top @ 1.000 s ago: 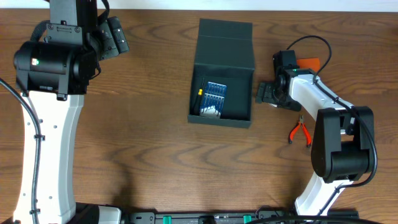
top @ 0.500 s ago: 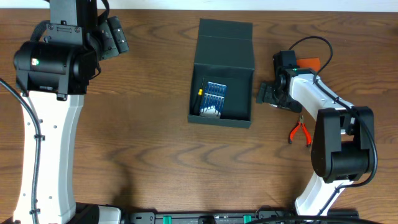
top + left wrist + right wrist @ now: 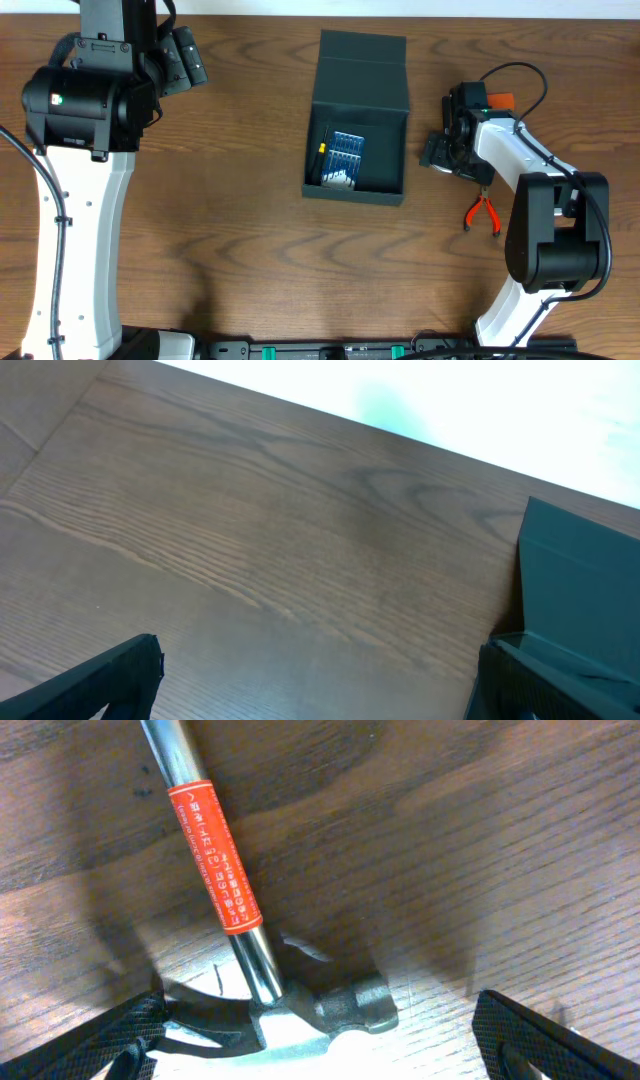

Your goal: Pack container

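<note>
While your right gripper gapes wide and grips nothing, a hammer lies on the table with its head between the spread fingers. Just to its left sits the container, lid folded back, with a blue case inside. Your left gripper, well apart, hangs open and empty.

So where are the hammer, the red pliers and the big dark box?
hammer [image 3: 208,855]: right wrist view, orange label on the shaft.
red pliers [image 3: 482,208]: overhead view, where the handles meet.
big dark box [image 3: 361,72]: overhead view, open flap lid.
</note>
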You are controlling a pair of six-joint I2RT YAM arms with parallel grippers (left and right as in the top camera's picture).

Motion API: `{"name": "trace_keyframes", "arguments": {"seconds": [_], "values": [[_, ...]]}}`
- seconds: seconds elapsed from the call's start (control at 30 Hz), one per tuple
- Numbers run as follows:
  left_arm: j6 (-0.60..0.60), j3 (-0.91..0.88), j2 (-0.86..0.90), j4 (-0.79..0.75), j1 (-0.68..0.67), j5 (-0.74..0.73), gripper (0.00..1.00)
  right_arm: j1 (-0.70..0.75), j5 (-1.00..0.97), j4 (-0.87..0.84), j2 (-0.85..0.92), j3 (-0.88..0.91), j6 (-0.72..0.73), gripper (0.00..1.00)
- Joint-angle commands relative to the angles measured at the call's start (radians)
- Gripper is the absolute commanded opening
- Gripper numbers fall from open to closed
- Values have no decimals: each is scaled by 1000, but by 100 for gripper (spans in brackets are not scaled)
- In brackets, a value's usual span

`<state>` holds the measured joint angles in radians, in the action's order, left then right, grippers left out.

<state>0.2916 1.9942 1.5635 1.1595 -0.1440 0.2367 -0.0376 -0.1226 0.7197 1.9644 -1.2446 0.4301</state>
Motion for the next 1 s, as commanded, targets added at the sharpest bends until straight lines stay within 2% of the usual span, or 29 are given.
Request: {"name": "trace_keyframes", "arguments": {"seconds": [0.0,0.3,0.63,0.77,0.97], "values": [[2,6,-5,3,5,11,99,12,-53,5,41,19,18,99],[2,6,-5,3,5,11,99,12,-34,10,41,19,18,99],[2,6,-5,3,5,11,98,12,-17,11,41,19,-22,92],[2,6,-5,3,5,11,98,12,5,10,41,19,-74,99],[2,6,-5,3,5,11,99,12,22,13,41,19,-125,98]]}}
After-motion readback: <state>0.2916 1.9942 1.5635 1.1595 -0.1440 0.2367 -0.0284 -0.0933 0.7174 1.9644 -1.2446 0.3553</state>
